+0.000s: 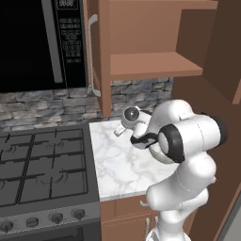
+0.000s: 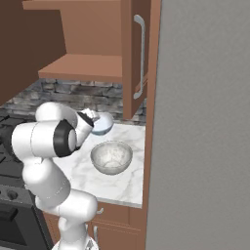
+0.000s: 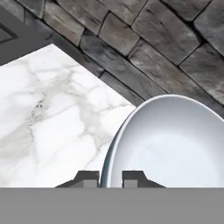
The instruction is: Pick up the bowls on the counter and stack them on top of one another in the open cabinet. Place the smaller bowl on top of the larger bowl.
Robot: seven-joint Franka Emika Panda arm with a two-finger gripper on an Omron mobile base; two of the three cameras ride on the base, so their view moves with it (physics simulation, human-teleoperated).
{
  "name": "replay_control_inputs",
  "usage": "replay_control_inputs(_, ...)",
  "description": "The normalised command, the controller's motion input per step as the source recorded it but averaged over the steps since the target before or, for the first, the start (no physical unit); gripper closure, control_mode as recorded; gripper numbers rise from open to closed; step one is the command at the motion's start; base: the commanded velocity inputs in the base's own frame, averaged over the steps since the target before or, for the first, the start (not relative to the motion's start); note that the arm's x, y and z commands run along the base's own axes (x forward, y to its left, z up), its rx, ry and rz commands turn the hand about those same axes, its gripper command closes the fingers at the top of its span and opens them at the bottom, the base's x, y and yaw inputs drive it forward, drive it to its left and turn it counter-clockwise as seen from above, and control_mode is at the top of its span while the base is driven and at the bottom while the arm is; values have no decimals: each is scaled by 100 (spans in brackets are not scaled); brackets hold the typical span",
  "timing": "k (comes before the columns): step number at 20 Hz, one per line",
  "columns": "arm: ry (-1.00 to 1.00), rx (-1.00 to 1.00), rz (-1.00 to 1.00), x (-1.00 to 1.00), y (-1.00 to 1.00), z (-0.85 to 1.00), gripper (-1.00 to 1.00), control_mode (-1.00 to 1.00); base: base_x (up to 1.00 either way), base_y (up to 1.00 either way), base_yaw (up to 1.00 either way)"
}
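Note:
In the hand view my gripper point(image 3: 110, 178) is shut on the rim of the smaller bowl point(image 3: 175, 140), which is white and glossy and stands tilted over the marble counter point(image 3: 48, 109) by the stone backsplash. From the right base view the smaller bowl point(image 2: 103, 124) sits at the back of the counter point(image 2: 128, 188), with the gripper point(image 2: 93, 118) on its left edge. The larger bowl point(image 2: 112, 157), grey and speckled, rests upright just in front of it. The open cabinet's shelf point(image 2: 83, 66) point(image 1: 155, 66) is bare above. In the left base view my arm hides the smaller bowl and most of the larger one.
A black gas stove point(image 1: 42, 164) adjoins the counter point(image 1: 117, 160) on the left, with a black microwave point(image 1: 28, 42) above it. Open cabinet doors with silver handles point(image 1: 92, 52) point(image 2: 141, 53) flank the shelf. A tall grey panel point(image 2: 205, 122) bounds the counter's right.

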Motion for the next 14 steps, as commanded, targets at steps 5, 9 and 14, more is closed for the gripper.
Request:
replay_control_inputs(5, 0, -2, 0, -28, 0, 67, 100, -100, 0, 0, 0)
replay_control_inputs(9, 0, -1, 0, -43, 0, 84, 100, -100, 0, 0, 0)
replay_control_inputs(14, 0, -1, 0, -56, -2, 81, 100, -100, 0, 0, 0)
